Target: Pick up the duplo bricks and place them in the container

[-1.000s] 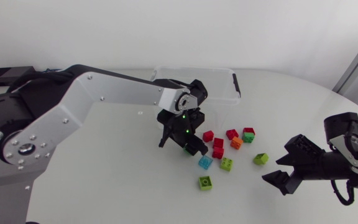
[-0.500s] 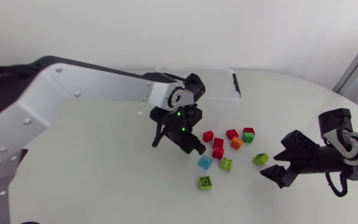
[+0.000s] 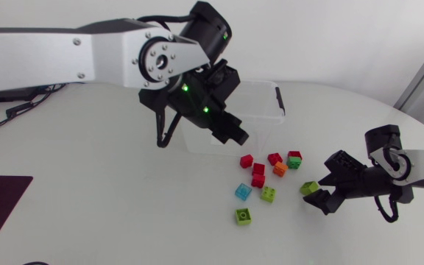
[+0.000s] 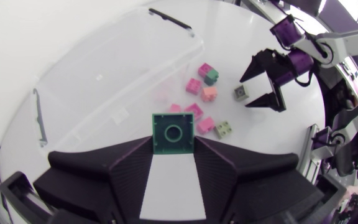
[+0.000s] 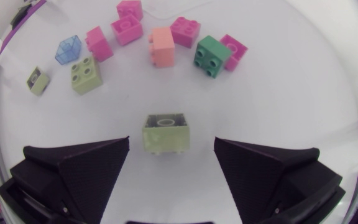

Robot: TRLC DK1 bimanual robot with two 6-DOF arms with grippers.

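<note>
Left wrist view: the left claw (image 4: 173,142) is clamped on a dark green brick (image 4: 173,132), with the clear container (image 4: 104,81) just ahead. In the head view, at the container's four o'clock on the counter (image 3: 87,206), the right claw (image 3: 320,197) gapes wide with a lime brick (image 3: 309,188) between its fingers, touching neither. Other bricks (image 3: 258,179) lie at that claw's nine o'clock.

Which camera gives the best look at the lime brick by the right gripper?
Right wrist view: the lime brick lies large and unobstructed between the right gripper's open fingers. Head and left wrist views show it only small, at that gripper.
</note>
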